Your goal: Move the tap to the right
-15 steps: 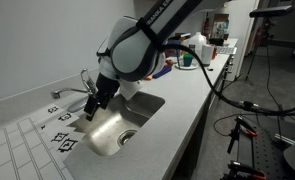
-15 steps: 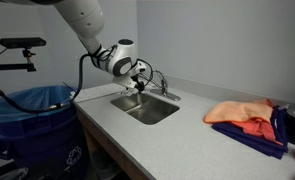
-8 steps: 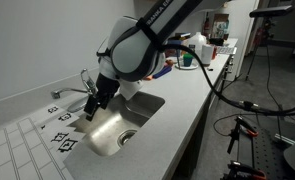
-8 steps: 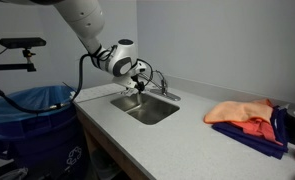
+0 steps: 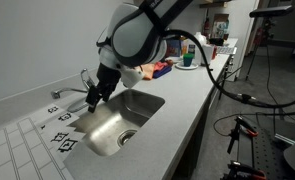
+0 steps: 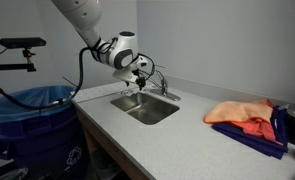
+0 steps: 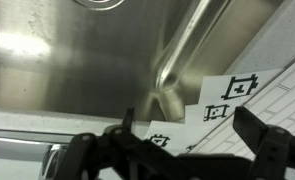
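Tap (image 5: pixel 77 93) sits at the back edge of the sink (image 5: pixel 139 106), spout (image 7: pixel 183 48) turned aside over the counter. My fingers (image 7: pixel 267 142) hang spread wide just beside the spout, gripping nothing. Risks, as I judge them:
- Chrome is slick, so a glancing push could skid off.
- Catching the lever (image 5: pixel 84 76) instead would start the water.
- Coming in too low would knock the sink wall.
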